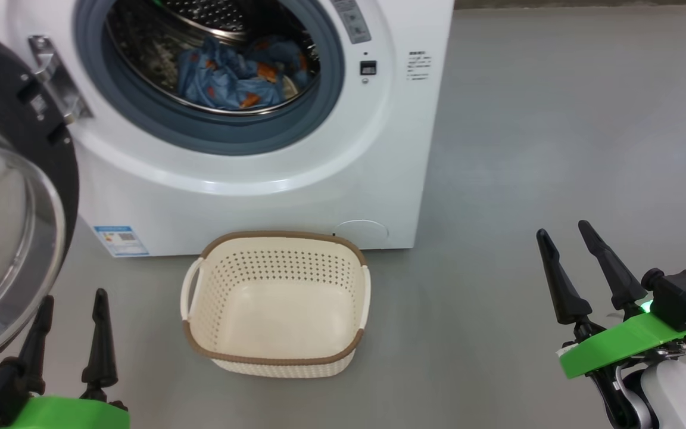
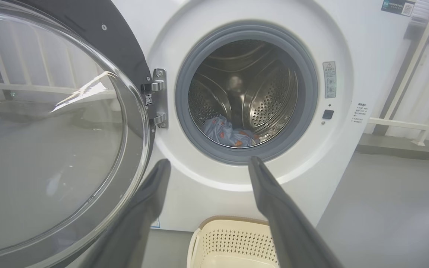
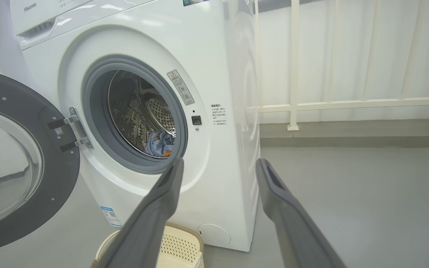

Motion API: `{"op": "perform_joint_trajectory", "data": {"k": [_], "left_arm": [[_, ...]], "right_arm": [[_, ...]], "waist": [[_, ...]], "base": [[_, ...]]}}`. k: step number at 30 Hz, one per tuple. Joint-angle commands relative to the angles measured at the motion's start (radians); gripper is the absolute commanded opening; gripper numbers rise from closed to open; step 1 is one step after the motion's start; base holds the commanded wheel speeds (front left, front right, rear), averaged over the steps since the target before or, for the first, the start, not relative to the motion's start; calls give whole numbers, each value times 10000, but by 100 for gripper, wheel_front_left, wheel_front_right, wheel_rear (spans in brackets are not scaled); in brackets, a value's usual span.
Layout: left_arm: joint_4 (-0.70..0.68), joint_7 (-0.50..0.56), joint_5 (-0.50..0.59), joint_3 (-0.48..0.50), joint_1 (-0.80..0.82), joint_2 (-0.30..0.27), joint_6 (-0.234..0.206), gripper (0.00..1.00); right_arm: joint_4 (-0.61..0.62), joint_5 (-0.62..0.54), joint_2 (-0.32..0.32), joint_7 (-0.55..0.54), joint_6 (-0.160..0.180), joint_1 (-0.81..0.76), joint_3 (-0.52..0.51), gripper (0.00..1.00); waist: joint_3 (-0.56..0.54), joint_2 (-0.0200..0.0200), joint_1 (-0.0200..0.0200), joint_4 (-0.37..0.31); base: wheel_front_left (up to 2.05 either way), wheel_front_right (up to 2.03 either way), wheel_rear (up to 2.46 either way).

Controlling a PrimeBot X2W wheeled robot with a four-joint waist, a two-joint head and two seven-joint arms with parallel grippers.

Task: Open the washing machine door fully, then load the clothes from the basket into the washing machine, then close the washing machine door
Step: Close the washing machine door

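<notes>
With the clothes (image 1: pixel 230 77) in the washer (image 1: pixel 259 202) and the basket (image 1: pixel 277 237) bare before it, I saw the door (image 1: pixel 3 238) hanging open off the washer's left edge, just beside my left gripper (image 1: pixel 73 301), both grippers wide and empty, the right gripper (image 1: pixel 563 230) well apart.

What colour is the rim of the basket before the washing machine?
The basket has a brown rim above cream-white perforated walls; clearest in the head view.
</notes>
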State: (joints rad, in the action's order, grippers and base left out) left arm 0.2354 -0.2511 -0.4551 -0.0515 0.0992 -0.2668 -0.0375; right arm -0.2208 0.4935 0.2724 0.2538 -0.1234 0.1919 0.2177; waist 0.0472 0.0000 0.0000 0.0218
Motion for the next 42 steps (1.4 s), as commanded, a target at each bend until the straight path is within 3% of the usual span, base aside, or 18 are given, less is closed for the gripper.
{"op": "perform_joint_trajectory", "data": {"k": [1, 13, 30, 42], "left_arm": [[-156, -104, 67, 398, 234, -329, -72, 100], [-142, -103, 247, 382, 161, -277, -531, 100], [-114, -32, 234, 313, 79, -297, -736, 100], [-100, -9, 138, 254, 73, -323, -743, 100]], "right_arm": [[207, 35, 81, 80, -73, -93, 114, 100], [121, 62, 54, 80, -73, -45, 141, 100], [-12, 210, 57, 80, -73, -29, 229, 100], [-58, 227, 32, 80, -73, 19, 271, 100]], "waist": [[14, 0, 0, 246], [-29, 0, 0, 1616], [-180, 0, 0, 3594], [-170, 0, 0, 4497]], "base": [[0, 0, 0], [0, 0, 0], [0, 0, 0], [0, 0, 0]]}}
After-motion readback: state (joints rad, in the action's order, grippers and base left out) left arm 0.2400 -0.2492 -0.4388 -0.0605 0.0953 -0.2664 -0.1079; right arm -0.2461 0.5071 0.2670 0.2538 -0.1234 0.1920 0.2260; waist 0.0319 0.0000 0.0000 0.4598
